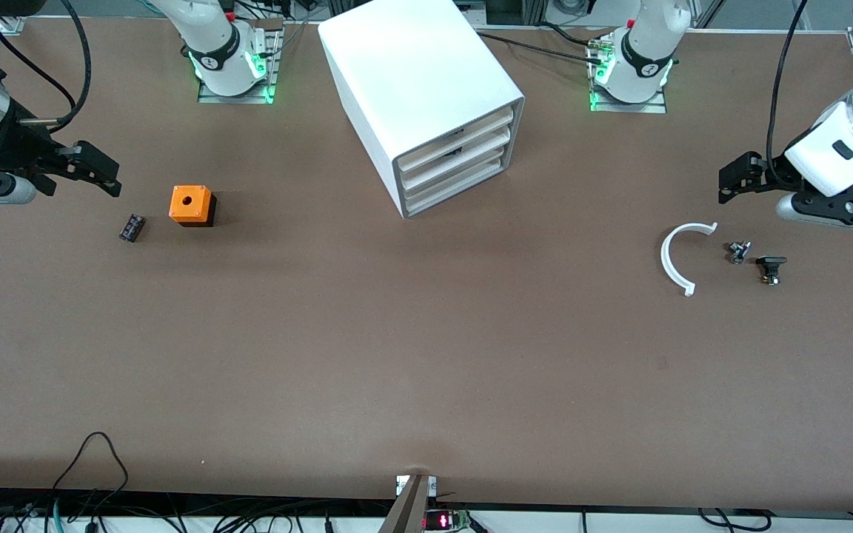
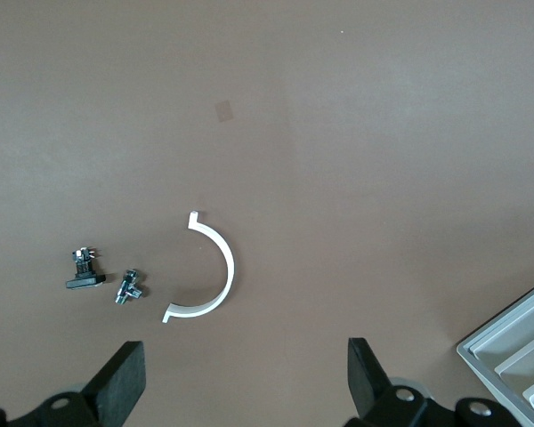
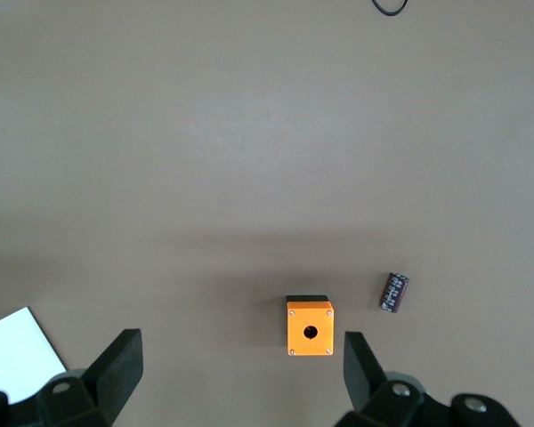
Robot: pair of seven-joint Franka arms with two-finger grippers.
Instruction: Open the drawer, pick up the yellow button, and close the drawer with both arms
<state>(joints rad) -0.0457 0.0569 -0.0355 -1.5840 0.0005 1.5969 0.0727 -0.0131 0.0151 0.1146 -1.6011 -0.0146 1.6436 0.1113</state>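
A: Drawer (image 1: 456, 133)? Top one of three in the white cabinet (image 1: 412, 74), pushed fully in, small dark handle facing the front camera. The cabinet sits at the table's (image 1: 426, 355) edge where the bases stand, midway between the two, turned a bit toward the left arm's end.

B: Button?

A: I can't tell where it is from these views.

B: End effectors?

A: Left end effector (image 1: 730, 180) is spread wide, holding nothing, over the table near the left arm's end. Under its wrist view: a white half-ring clip (image 2: 212, 271), a small metal part (image 2: 129, 286), a black part (image 2: 84, 269). Right end effector (image 1: 97, 172) is also spread and empty, over the right arm's end, near the orange cube with a hole (image 1: 191, 204) and the small black block (image 1: 132, 227). Both are well apart from the cabinet; nothing started.

B: Risks?

A: The handle is tiny and the cabinet is angled, so a skewed approach may slip off it. The cabinet looks light; pulling without the other arm bracing could drag the whole box. Grabbing a lower drawer is an easy mix-up.

B: Surface, room?

A: Matte brown tabletop, mostly bare in the middle. Cables along the edge nearest the front camera, green lights at both bases.
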